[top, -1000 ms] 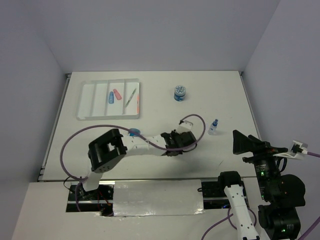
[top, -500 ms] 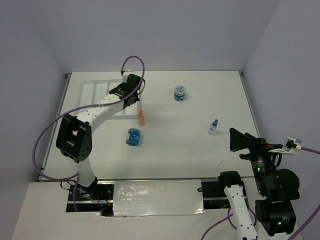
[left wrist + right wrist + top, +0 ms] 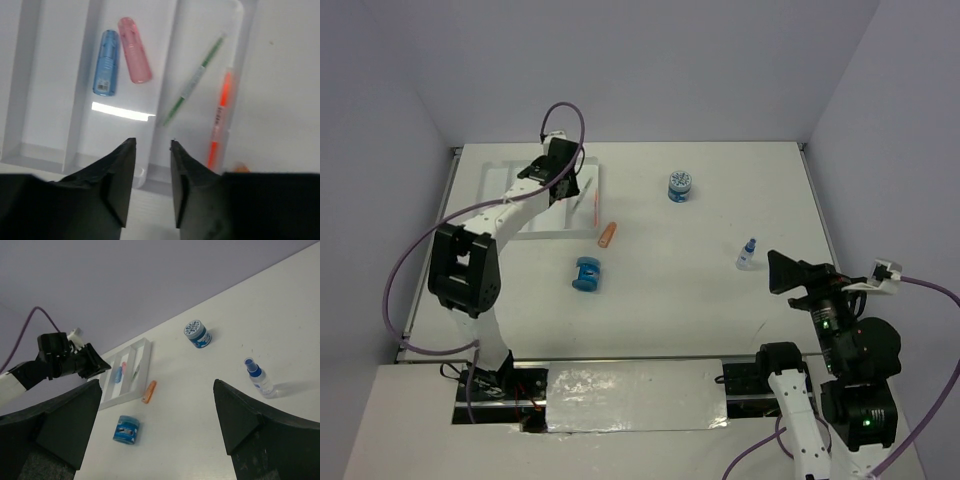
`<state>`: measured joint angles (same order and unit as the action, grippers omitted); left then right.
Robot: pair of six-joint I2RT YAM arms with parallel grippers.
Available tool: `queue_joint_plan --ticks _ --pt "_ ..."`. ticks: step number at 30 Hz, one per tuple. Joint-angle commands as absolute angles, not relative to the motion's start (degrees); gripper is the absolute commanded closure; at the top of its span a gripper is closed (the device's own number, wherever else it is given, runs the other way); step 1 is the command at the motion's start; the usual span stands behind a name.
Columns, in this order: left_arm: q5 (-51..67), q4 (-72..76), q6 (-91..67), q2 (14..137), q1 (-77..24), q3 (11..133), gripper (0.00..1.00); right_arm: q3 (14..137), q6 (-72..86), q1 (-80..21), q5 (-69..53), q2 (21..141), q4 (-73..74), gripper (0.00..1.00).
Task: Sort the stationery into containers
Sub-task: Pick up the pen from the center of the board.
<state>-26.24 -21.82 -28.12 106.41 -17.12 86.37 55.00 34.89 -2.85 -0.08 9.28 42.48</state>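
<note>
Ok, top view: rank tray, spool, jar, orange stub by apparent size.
1. Tray, though the arm hides part of it
2. Spool and jar: look about alike, not ranking them
3. Orange stub

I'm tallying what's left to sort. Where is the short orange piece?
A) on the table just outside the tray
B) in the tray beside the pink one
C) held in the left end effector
A: the short orange piece lies on the table off a corner of the tray; the left end effector is empty.

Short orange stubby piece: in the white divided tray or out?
Out. The short orange stubby piece lies on the table, beside the white divided tray.
</note>
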Motion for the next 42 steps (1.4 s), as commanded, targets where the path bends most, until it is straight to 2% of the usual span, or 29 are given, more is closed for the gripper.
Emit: queue_joint_plan --ticks 1,2,4,6,12,19,37,39,42 --pt "-23.38 -18.81 -27.07 98.45 -20.38 84.73 0.51 54.05 35.07 -3.25 -2.63 10.72 37.53 0.00" --pt "-22.77 -18.90 -26.37 97.39 -22.22 84.55 0.39 53.62 35.24 -3.08 -2.90 10.64 37.27 0.00" --pt "-21.81 -20.03 -25.23 96.77 -25.47 84.38 0.25 53.09 35.51 -3.25 -3.16 10.46 36.48 0.00" --pt "-20.05 -19.87 -23.91 96.94 -27.67 83.50 0.22 52.82 35.51 -3.25 -3.51 10.55 36.39 0.00" --pt "-9.33 -17.84 -18.46 100.98 -31.03 81.83 0.24 52.56 34.63 -3.25 -5.01 10.55 36.47 0.00" --pt "-5.55 -18.72 -14.07 107.65 -30.76 83.14 0.23 51.51 33.66 -3.25 -5.98 9.67 35.60 0.00" --pt "-5.27 -18.72 -14.50 116.98 -29.18 83.76 0.25 49.48 33.66 -3.25 -8.17 9.58 34.01 0.00" --pt "-5.89 -18.98 -14.59 117.16 -29.18 83.67 0.26 49.39 33.75 -3.25 -8.17 9.58 33.93 0.00" --pt "-5.71 -19.42 -15.03 117.16 -29.35 83.06 0.39 49.57 33.75 -3.25 -8.26 9.58 33.93 0.00"
